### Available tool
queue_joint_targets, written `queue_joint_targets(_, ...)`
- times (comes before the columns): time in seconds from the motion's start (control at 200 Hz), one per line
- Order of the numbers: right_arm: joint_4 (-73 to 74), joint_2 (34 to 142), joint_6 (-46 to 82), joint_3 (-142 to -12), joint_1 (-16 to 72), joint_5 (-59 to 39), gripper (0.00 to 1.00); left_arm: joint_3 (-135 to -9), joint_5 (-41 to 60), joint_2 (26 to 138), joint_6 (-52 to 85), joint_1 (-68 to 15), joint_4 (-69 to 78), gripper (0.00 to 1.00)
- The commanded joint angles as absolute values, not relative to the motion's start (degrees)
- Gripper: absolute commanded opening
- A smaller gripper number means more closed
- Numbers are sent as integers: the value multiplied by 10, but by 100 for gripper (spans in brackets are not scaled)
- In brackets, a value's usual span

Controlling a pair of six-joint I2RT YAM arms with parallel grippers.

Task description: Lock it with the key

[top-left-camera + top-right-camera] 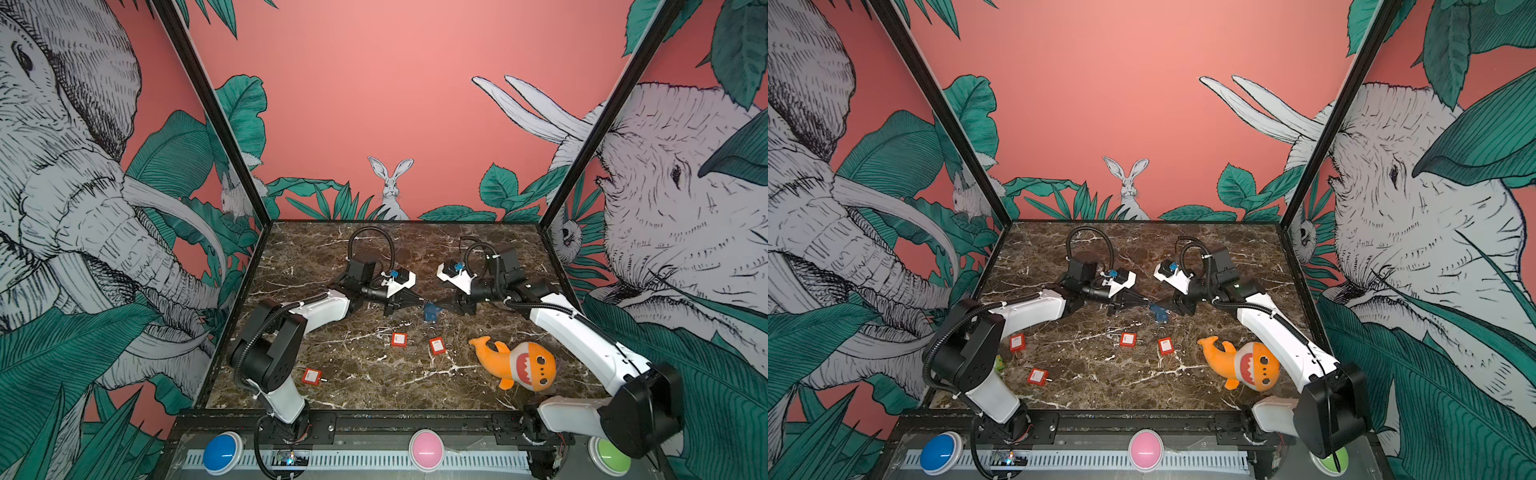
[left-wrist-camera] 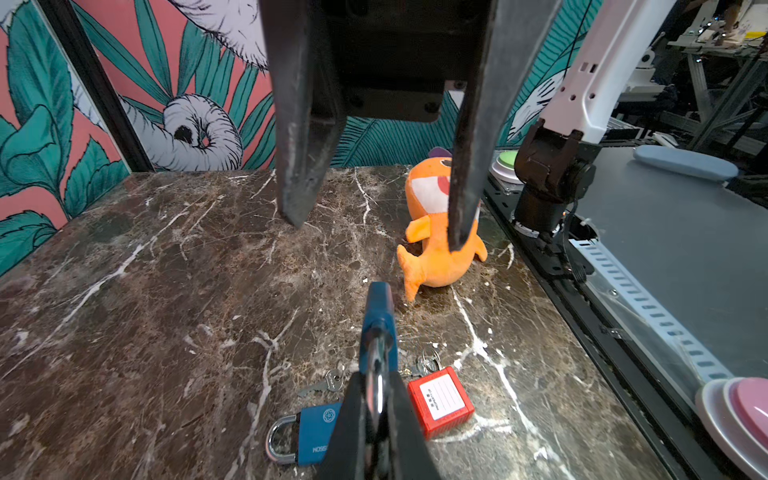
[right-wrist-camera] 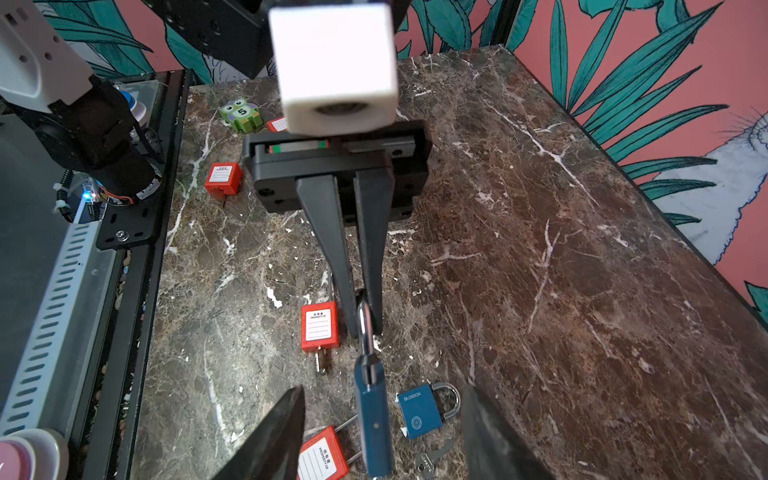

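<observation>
— Padlock (image 3: pixel 374 419), blue: where?
— Hanging from the left gripper (image 3: pixel 365 330), tips clamped on its shackle (image 3: pixel 365 351); clear only in the wrist views.
— Right gripper (image 2: pixel 376 232)?
— Spread wide, holding nothing; padlock body between its fingers (image 3: pixel 282 432), touching neither. Top views blur this gap.

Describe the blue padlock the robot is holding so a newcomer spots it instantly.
Start at the marble table; over its middle, the blue padlock is held by its shackle in the left gripper. Unlike the other blue padlock and the red padlocks, it alone is gripped.
</observation>
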State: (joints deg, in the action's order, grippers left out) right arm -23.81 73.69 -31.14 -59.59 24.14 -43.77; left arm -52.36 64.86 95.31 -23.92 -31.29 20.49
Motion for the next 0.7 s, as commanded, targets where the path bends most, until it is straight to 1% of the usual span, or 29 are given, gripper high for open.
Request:
queue_joint_targets(0.0,-221,713,-286,-584,238,-448,59,-512,650,918,-170,-309,319,0)
queue_joint_targets(0.16,-223,715,-284,-567,238,-436,59,-509,656,930,-114,-308,393,0)
queue_joint_targets(0.455,-202,755,-293,-571,236,-397,59,-514,678,925,-106,-308,397,0)
queue_joint_targets(0.55,-195,765,-301,-575,235,-398,58,-517,681,923,-106,-309,398,0)
queue_joint_targets(0.63,-200,777,-309,-580,235,-407,56,-518,683,923,-102,-309,403,0)
queue_joint_targets(0.695,-202,787,-316,-584,233,-421,49,-520,685,924,-98,-310,407,0)
